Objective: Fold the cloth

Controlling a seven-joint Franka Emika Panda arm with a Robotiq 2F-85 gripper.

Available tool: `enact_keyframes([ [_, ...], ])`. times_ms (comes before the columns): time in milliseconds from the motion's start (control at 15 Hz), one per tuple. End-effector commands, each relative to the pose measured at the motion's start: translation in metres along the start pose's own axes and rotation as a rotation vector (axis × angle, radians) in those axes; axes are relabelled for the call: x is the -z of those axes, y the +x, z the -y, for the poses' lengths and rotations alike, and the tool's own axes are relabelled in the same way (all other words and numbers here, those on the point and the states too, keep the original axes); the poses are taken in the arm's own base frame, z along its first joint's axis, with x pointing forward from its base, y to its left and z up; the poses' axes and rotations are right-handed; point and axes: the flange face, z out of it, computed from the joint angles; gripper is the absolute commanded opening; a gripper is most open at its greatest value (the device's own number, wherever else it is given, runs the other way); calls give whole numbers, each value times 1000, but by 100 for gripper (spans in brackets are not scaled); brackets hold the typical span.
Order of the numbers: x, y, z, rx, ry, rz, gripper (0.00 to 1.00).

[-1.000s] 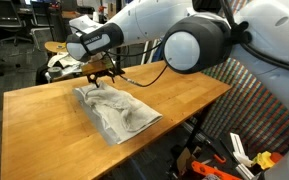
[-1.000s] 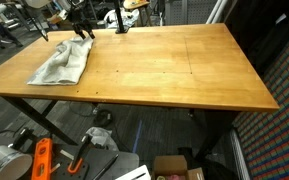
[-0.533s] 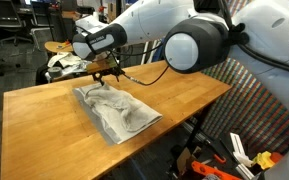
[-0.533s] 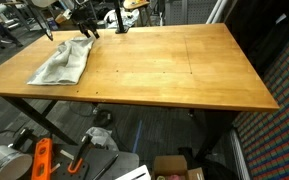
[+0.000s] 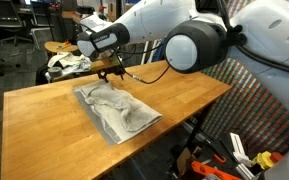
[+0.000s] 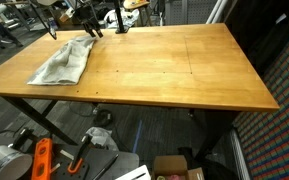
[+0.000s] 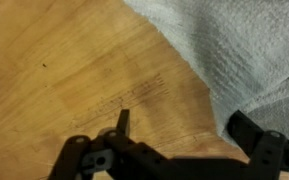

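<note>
Cloth (image 7: 234, 50) just ahead of wide-spread, empty claw (image 7: 182, 120); wooden table (image 7: 54, 60) beneath

a rumpled grey cloth (image 5: 117, 111) lies spread flat near the wooden table's corner.

An exterior view stands close beside the robot, at about arm height. The bulky arm (image 5: 194, 45) fills its upper right, and it looks slantwise across the wooden worktop (image 5: 44, 110) from near one corner, with the cloth (image 5: 119, 112) mid-frame.

An exterior view sits higher and farther back. It looks down over a long edge of the worktop (image 6: 164, 70), with the cloth (image 6: 64, 62) at the far left corner and the floor below.

Both exterior views share the worktop, cloth and gripper (image 5: 109, 75) (image 6: 87, 30).

The wrist view looks down from very near. Its gripper (image 7: 184, 125) enters from the bottom edge, and the cloth (image 7: 234, 50) lies at upper right over bare wood.
</note>
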Motion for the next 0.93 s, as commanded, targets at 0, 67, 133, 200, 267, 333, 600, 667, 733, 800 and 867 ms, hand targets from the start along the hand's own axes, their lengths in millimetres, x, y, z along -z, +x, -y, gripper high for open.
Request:
enact_keyframes([
  [0, 7, 14, -10, -61, 9, 11, 100],
  [67, 8, 16, -13, -71, 11, 16, 100],
  [133, 8, 18, -16, -81, 15, 19, 100],
  [200, 8, 20, -17, -90, 17, 22, 100],
  [267, 10, 21, -18, -95, 19, 29, 100],
  [333, 10, 22, -21, -101, 18, 37, 100],
  [600, 19, 27, -29, -98, 53, 73, 100],
  [667, 24, 29, -32, -100, 75, 81, 100],
  [733, 31, 33, -36, -101, 113, 92, 100],
  [800, 41, 37, -40, -98, 156, 94, 100],
  [867, 49, 40, -43, -102, 185, 88, 100],
])
